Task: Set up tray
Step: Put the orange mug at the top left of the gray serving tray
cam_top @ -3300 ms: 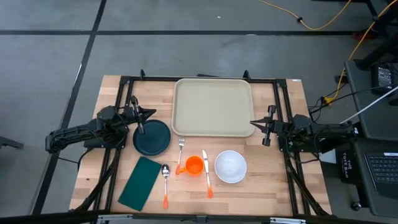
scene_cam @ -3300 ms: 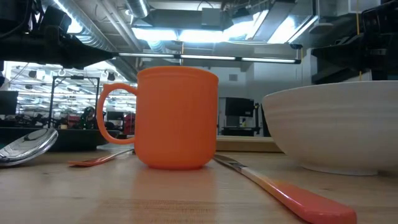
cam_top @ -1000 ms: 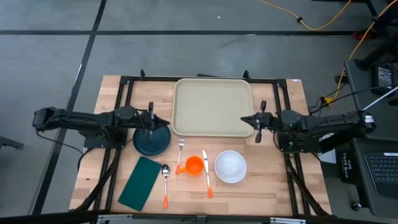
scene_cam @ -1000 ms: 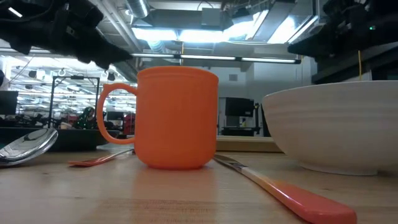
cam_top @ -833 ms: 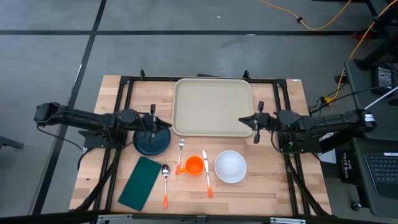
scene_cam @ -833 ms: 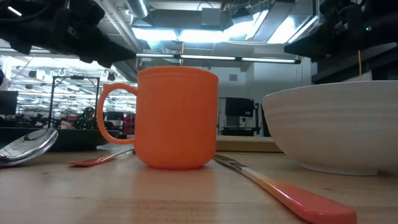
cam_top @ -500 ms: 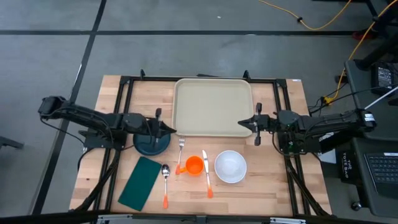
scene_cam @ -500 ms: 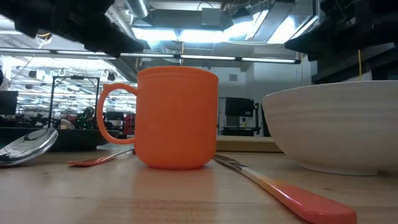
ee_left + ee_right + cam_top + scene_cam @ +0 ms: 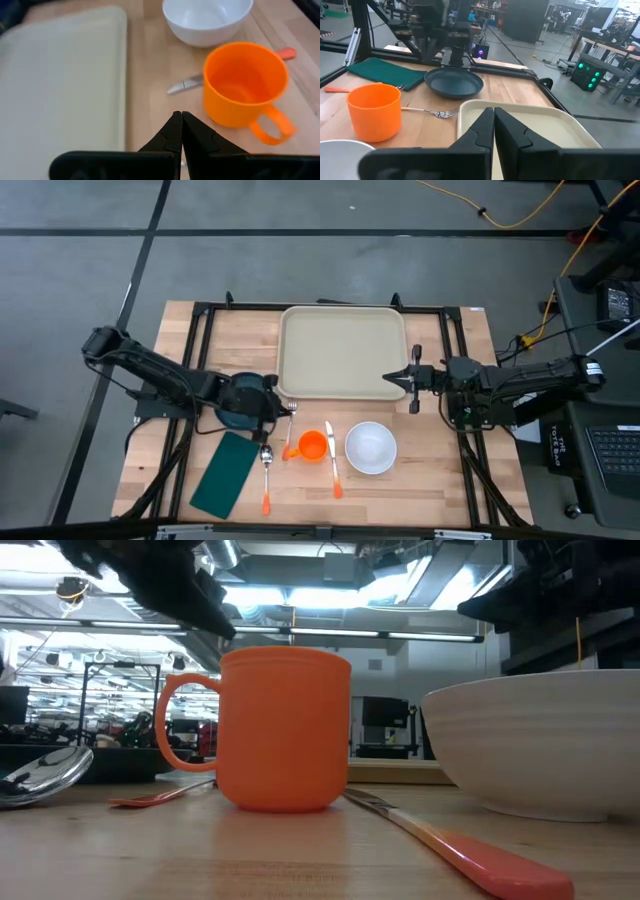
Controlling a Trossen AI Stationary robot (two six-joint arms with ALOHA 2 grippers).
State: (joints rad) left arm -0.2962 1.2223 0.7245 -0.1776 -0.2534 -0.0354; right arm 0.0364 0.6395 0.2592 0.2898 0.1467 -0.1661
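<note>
The beige tray (image 9: pixel 345 350) lies at the table's far middle. My left gripper (image 9: pixel 288 408) is shut and hovers between the dark teal plate (image 9: pixel 238 416) and the fork (image 9: pixel 291 432). It slants down toward the orange cup (image 9: pixel 245 85), and the tray (image 9: pixel 60 75) shows beside it in the left wrist view. My right gripper (image 9: pixel 390 378) is shut, level, above the tray's near right corner (image 9: pixel 530 122). The cup (image 9: pixel 313 445), white bowl (image 9: pixel 371 447), knife (image 9: pixel 332 462), spoon (image 9: pixel 266 475) and green napkin (image 9: pixel 228 475) rest on the table in front of the tray.
A black frame (image 9: pixel 205 315) runs round the tray's far and side edges. In the low view the cup (image 9: pixel 285 730) and bowl (image 9: pixel 540 745) stand close to the camera, with both arms overhead. Bare wood lies at the near right corner (image 9: pixel 440 480).
My left gripper has swung toward the table's near edge and somewhat less toward the right edge, crossing over the plate to the fork and tipping downward; it stays shut.
</note>
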